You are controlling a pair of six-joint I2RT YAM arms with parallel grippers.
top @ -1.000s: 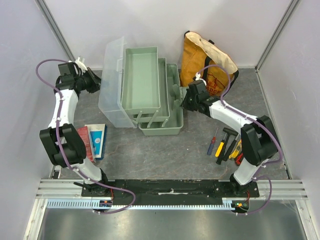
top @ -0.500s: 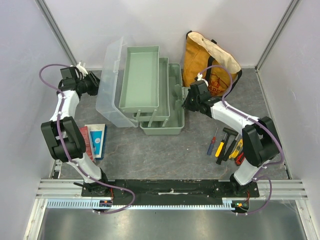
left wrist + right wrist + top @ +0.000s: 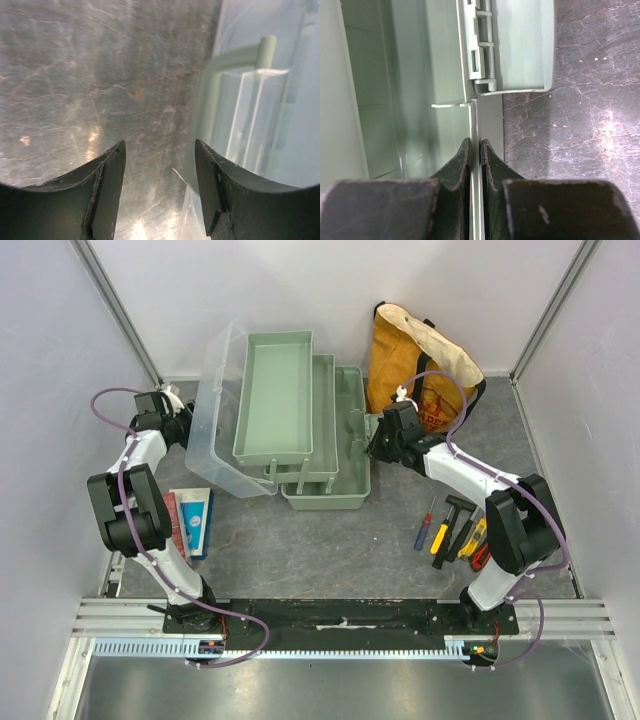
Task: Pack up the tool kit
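Observation:
The pale green toolbox stands open mid-table, its cantilever trays fanned out to the left and the clear lid folded back. My left gripper is open just left of the lid, holding nothing. Its wrist view shows the clear lid and a green handle bar beyond the right finger of the left gripper. My right gripper is shut on the toolbox's right wall. In the right wrist view the right gripper pinches the thin rim. Several hand tools lie at the right.
A mustard-yellow tote bag leans against the back wall, right behind my right gripper. Flat red and blue packets lie at the left by the left arm. Enclosure walls close in both sides and the back.
My left gripper has opened and let go of the clear lid, and it has moved down beside the lid. The right gripper keeps its hold on the wall.

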